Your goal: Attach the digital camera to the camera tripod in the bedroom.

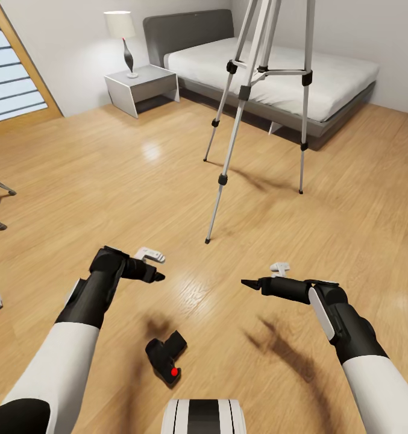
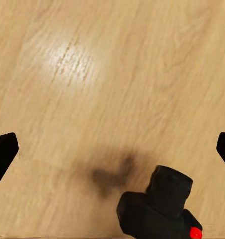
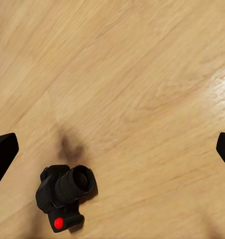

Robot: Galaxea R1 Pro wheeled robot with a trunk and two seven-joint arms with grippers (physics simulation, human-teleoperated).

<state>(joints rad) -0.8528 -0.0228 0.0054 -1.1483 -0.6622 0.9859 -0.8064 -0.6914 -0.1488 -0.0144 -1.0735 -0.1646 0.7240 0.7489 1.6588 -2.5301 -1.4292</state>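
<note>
The left gripper [image 1: 154, 276] hangs over the floor with its fingers spread wide and nothing in them. The right gripper [image 1: 249, 283] hangs across from it, also spread wide and holding nothing. Between the two arms, a bit nearer to the robot, the digital camera [image 1: 166, 357] lies on the wood floor [image 1: 107, 181], closer to the left arm. It is small, black and chunky, with a bright red button [image 1: 175, 372] and a round lens [image 3: 75, 183] that sticks out. It looks hard and stiff, and I think it is light, but it may be smooth and could slip or crack if dropped. The best place to take hold is probably across the blocky body, not on the lens. The floor is light wood, flat and shiny. Farther away stands the camera tripod [image 1: 255, 108] on three silver legs, well apart from the camera. Behind it is a grey bed [image 1: 276, 72]. To the far left sits a small side table [image 1: 142, 89] with a lamp [image 1: 122, 36] by the white wall.
</note>
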